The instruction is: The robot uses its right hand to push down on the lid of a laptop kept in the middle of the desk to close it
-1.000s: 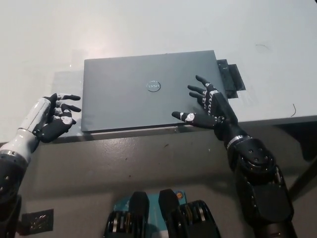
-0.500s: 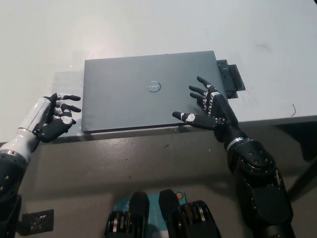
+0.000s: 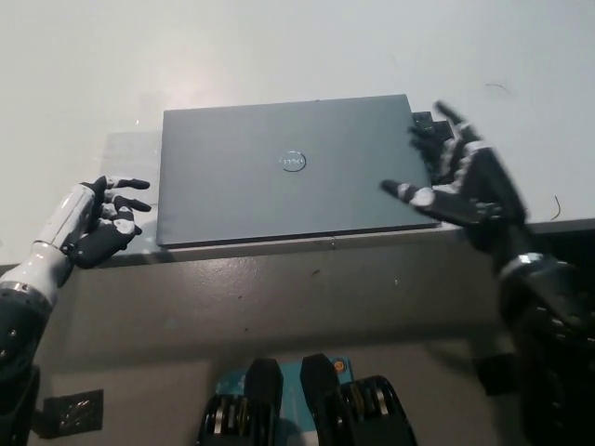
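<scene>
A dark grey laptop (image 3: 279,172) lies shut and flat in the middle of the white desk (image 3: 279,56), a round logo on its lid. My black right hand (image 3: 460,181) hovers open at the laptop's right edge, lifted off the lid, fingers spread, and blurred by motion. It covers part of a black object (image 3: 423,121) lying beside the laptop's right side. My white left hand (image 3: 98,221) rests at the desk's front edge, left of the laptop, fingers loosely curled and holding nothing.
The desk's front edge (image 3: 307,243) runs just below the laptop, with grey floor (image 3: 279,307) beneath. A thin dark mark (image 3: 556,206) shows at the desk's right edge.
My right hand has come off the laptop lid and swung right and up, past the laptop's right edge. The laptop stays shut. The left hand has not moved.
</scene>
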Robot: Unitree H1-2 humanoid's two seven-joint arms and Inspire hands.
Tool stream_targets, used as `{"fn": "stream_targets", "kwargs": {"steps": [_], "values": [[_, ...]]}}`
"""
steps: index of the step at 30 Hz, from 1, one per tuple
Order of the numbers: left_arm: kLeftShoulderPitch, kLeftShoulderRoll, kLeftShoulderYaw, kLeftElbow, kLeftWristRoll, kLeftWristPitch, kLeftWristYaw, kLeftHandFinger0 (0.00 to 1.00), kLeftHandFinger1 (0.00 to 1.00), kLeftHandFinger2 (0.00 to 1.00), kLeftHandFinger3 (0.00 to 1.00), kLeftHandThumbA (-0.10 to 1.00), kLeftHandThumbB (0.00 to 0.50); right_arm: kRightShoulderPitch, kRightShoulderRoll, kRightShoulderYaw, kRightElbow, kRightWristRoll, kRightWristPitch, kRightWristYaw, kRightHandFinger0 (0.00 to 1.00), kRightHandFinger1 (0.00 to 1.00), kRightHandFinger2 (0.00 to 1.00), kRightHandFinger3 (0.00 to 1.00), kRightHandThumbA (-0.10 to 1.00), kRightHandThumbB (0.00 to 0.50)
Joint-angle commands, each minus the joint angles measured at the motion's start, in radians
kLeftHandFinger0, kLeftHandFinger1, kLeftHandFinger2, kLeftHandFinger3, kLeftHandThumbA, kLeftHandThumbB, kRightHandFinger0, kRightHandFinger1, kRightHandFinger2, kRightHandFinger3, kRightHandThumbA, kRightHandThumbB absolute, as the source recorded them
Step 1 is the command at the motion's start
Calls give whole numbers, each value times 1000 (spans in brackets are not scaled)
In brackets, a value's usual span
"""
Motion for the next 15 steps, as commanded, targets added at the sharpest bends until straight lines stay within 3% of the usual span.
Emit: {"fn": "stream_targets", "kwargs": {"steps": [1, 5, 11, 15], "values": [[-13, 30, 7, -17, 15, -5, -4, 368, 446, 579, 693, -59, 0, 56, -57, -30, -177, 132, 24, -25, 948, 843, 807, 990, 1000, 321], [-8, 29, 11, -21, 13, -8, -3, 362, 436, 563, 689, -63, 0, 121, -87, -55, -252, 161, 24, -73, 964, 853, 823, 1000, 1000, 261], [-6, 27, 15, -14, 12, -26, 2, 378, 459, 582, 681, -69, 0, 235, -136, -131, -270, 183, 24, -69, 1000, 908, 859, 1000, 1000, 340], [-5, 18, 16, -12, 10, -14, 5, 387, 466, 590, 670, -55, 5, 324, -115, -200, -223, 181, -10, -70, 994, 880, 841, 1000, 1000, 316]]}}
